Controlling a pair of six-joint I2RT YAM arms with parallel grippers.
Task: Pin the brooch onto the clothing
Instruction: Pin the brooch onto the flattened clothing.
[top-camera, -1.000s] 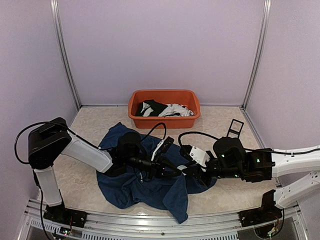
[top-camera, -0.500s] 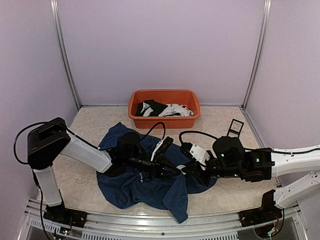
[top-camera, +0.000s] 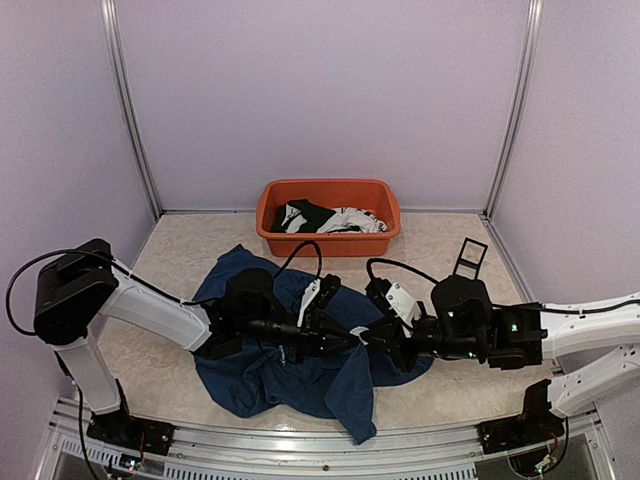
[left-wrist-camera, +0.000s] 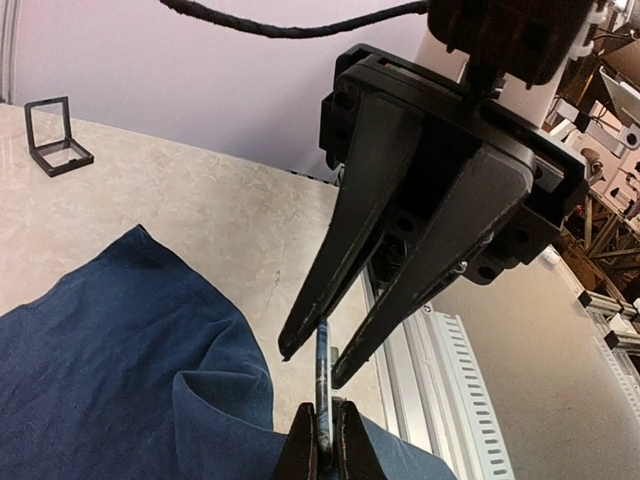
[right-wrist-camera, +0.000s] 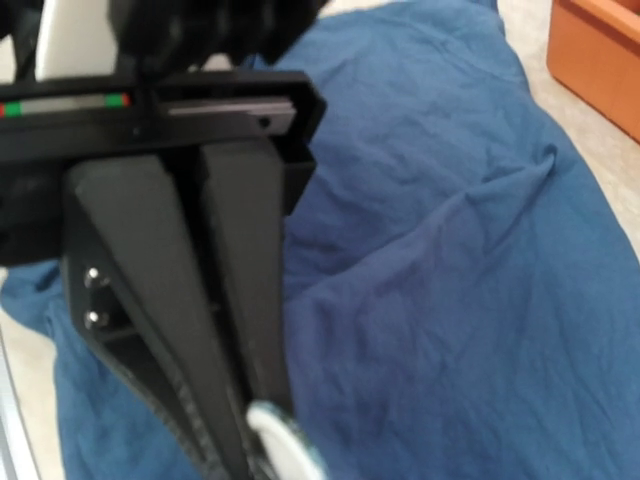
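**Bench**, marble-patterned, is carrying everything shown. The navy **T-shirt** is lying crumpled on the near-centre part of the bench, in front of the **orange tub**. The tub is standing by the rear wall and is holding the **black and white garments**. The **left arm** is reaching rightward over the T-shirt and the **right arm** is reaching leftward. The two arms are meeting tip to tip above the right part of the cloth.

The **left fingers** are clenching the **brooch** over the T-shirt. The brooch is showing as a thin disc edge-on in the left wrist view and as a pale round face in the right wrist view. Whether it is touching the fabric cannot be told.

The **right fingers** are standing slightly apart, released, with their tips straddling the free edge of the brooch. Contact between those tips and the brooch cannot be told.

A **small black frame** is standing on the bare bench at the right, apart from the T-shirt.
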